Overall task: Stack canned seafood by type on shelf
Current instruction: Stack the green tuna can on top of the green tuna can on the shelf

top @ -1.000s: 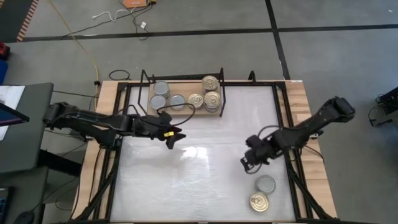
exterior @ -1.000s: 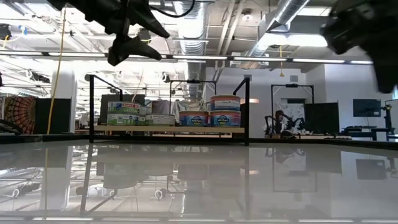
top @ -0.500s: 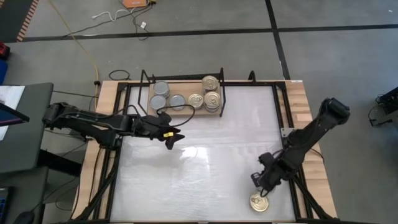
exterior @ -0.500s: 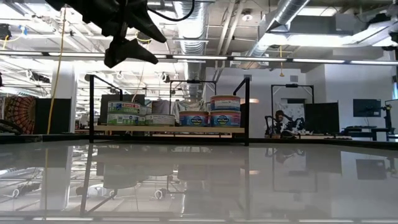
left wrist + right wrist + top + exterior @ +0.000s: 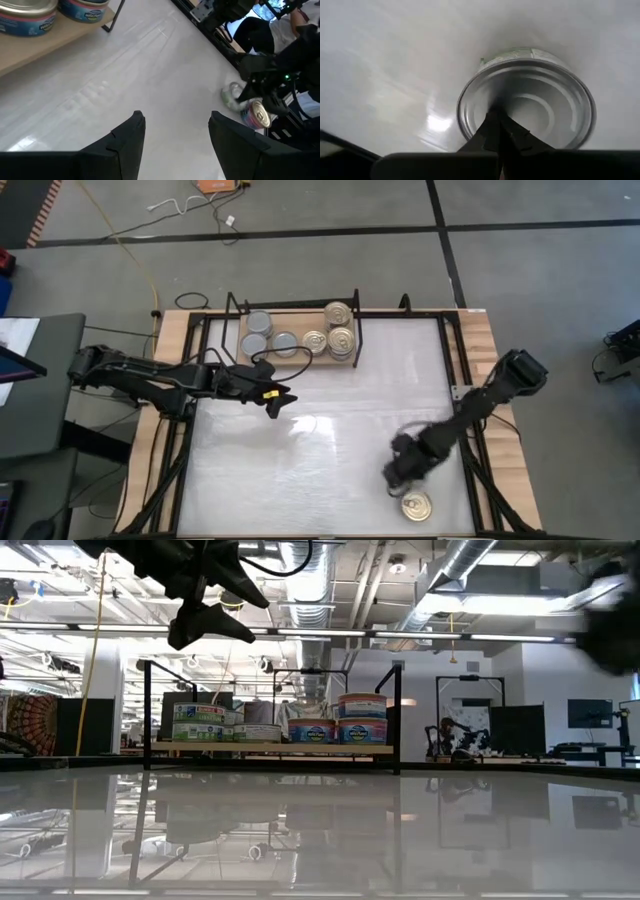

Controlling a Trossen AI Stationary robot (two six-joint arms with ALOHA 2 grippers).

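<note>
While the left claw hangs parted near the shelf, the clenched right claw is moving a silver-topped tin by its rim. That tin is seen near the worktop's front right corner, nearer the right arm.

A large open-plan robotics lab or workshop: exposed silver ducts and pipes are running across the ceiling, strip lights are glowing, and monitors are sitting on far desks, with a grey concrete floor surrounding the worktop.
</note>
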